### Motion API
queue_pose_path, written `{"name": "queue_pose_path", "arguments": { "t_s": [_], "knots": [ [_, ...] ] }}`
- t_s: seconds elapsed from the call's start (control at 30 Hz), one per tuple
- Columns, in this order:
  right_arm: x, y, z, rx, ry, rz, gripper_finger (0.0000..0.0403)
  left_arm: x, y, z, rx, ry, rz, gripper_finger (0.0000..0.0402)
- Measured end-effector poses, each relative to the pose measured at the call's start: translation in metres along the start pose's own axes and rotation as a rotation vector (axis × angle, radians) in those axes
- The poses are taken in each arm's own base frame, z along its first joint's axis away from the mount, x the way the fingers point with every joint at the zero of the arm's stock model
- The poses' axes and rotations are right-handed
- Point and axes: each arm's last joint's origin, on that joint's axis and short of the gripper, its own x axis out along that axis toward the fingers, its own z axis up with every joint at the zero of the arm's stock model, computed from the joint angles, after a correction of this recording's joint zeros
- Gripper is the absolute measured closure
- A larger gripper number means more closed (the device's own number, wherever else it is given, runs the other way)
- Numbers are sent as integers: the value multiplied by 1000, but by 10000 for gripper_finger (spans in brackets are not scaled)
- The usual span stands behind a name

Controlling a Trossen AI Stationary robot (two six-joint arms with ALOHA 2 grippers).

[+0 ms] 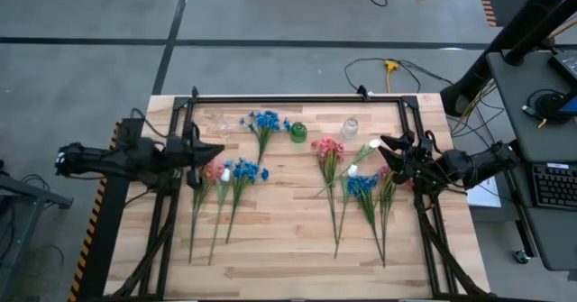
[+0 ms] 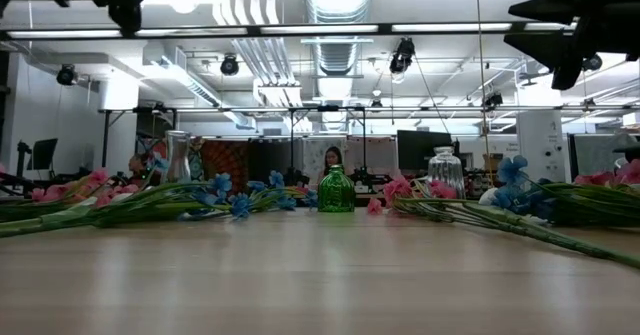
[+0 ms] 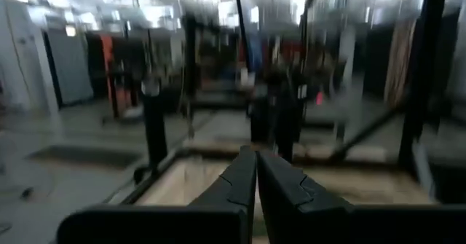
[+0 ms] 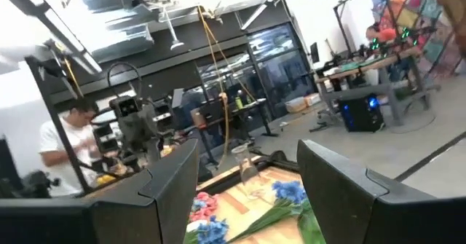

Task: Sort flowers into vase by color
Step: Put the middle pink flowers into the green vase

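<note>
Flowers lie flat on the wooden table (image 1: pixel 288 248) in two groups. The left group has pink (image 1: pixel 212 170), white (image 1: pixel 226 172) and blue (image 1: pixel 247 169) heads, and a further blue bunch (image 1: pixel 264 122) lies farther back. The right group has pink (image 1: pixel 327 147), white (image 1: pixel 361 153) and blue (image 1: pixel 361 185) heads. A green vase (image 1: pixel 297 132) stands upright between two clear glass vases (image 1: pixel 219 122) (image 1: pixel 350 128). My left gripper (image 3: pixel 255 177) is shut and empty, raised over the table's left edge (image 1: pixel 213 149). My right gripper (image 4: pixel 251 189) is open and empty, raised over the right edge (image 1: pixel 388 145).
A black frame (image 1: pixel 297 97) runs along the table's far and side edges. The near half of the table shows bare wood beyond the stem ends. A desk with a keyboard (image 1: pixel 550 185) stands to the right. People show in the room behind (image 4: pixel 65 146).
</note>
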Motion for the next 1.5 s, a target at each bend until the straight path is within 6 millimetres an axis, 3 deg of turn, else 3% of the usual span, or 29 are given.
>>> {"name": "queue_pose_path", "arguments": {
  "t_s": [0.2,0.43,0.73,1.03,1.5],
  "knots": [
    [3,3,3,76,18,-2,179,21,-4,18,81,210,42,402],
    [17,16,15,58,71,-31,179,34,-8,14,156,417,52,402],
    [52,43,25,-70,291,-240,179,30,-3,27,166,393,159,402],
    [74,63,41,-59,491,-372,179,20,0,20,59,453,187,402],
    [97,83,40,-65,591,-373,179,43,-8,14,-70,437,216,402]
  ]
}}
